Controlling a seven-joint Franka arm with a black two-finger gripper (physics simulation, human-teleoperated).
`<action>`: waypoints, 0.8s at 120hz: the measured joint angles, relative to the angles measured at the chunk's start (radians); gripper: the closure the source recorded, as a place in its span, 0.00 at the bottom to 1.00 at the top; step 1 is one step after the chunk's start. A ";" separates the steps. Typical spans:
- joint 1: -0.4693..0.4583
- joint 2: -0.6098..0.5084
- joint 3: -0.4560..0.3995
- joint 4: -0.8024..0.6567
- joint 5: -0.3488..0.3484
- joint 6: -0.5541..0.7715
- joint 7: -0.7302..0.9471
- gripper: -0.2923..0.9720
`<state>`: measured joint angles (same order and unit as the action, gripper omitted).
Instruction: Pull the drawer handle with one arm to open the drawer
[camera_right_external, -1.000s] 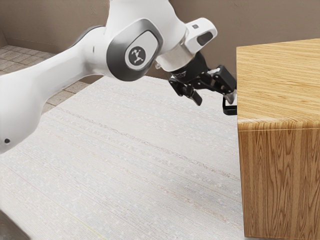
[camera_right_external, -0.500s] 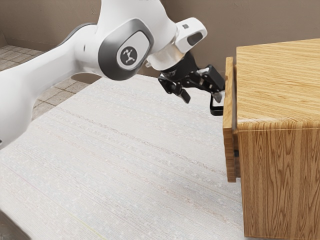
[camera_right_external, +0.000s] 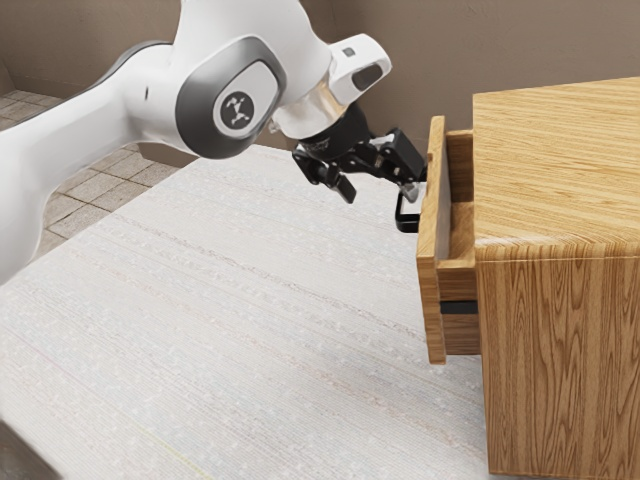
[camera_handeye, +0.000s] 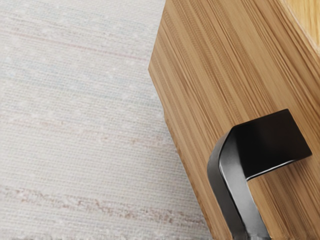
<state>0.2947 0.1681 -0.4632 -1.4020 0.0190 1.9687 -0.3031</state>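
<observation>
The wooden cabinet (camera_right_external: 560, 300) stands at the exterior view's right. Its top drawer (camera_right_external: 433, 240) is pulled partway out, and the side wall and inner gap show behind the front panel. My gripper (camera_right_external: 408, 192) is open, with one finger hooked behind the black drawer handle (camera_right_external: 404, 216) on the face of that panel. In the wrist view the black handle (camera_handeye: 250, 150) bends out from the wood-grain drawer front (camera_handeye: 225, 65), just under my hand.
A pale woven surface (camera_right_external: 250, 320) spreads under the arm and to the exterior view's left of the cabinet. Tiled floor (camera_right_external: 60, 110) and a brown wall lie behind. The white arm comes in from the upper left.
The drawer has slid out of the cabinet toward the exterior view's left, from shut a second ago to partway open. My gripper has moved left with the handle.
</observation>
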 joint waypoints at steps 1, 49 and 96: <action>0.000 -0.001 0.000 -0.002 0.000 0.000 0.000 0.23; 0.024 -0.058 -0.001 -0.056 0.001 -0.003 0.000 0.23; 0.045 -0.141 0.005 -0.123 0.006 -0.031 0.000 0.23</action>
<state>0.3394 0.0274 -0.4582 -1.5247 0.0246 1.9373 -0.3033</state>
